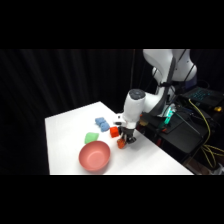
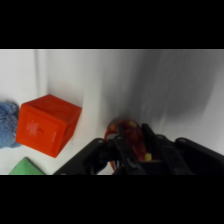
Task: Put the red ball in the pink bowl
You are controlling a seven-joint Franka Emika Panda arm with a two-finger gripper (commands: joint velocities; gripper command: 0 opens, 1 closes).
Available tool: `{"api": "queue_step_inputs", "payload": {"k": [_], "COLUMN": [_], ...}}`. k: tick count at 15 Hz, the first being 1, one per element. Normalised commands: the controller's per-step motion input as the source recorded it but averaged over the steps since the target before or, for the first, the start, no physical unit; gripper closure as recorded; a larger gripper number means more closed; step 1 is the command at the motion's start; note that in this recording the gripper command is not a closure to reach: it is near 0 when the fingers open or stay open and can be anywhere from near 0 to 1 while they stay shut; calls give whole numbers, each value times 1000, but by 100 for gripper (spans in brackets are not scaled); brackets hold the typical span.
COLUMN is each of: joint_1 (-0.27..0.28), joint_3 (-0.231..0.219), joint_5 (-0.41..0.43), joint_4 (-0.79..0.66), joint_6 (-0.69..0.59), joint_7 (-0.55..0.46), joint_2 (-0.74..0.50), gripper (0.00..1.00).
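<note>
From my feed it's basically a dark room: black curtain (image 1: 75,80) hanging all along the back, white bench (image 1: 150,155) lit up bright in front. Off to the right there's black equipment (image 1: 180,132) with a green light (image 1: 169,115) and yellow cables (image 1: 207,125).

Side view: a fixed camera beside the counter (image 1: 65,135) looks across and down on it from some way off, taking in most of the top and the arm's base at upper right. Wrist view: a camera on the arm's wrist looks down past the hand (image 2: 131,150) from very near. Both views share the hand and the red-orange cube (image 1: 114,131) (image 2: 47,125).
</note>
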Motion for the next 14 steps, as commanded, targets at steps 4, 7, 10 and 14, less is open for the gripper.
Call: {"api": "queue_step_inputs", "payload": {"k": [4,7,10,14], "joint_1": [99,-83,-324,-437], "joint_3": [-165,10,250,393], "joint_5": [-140,-42,19,189], "joint_4": [-13,-99,-66,149], "joint_6": [-42,-417,-678,-619], "joint_7": [107,-38,-159,-299], "joint_2": [-138,-540,-754,-503], "gripper": [20,20,20,20]}}
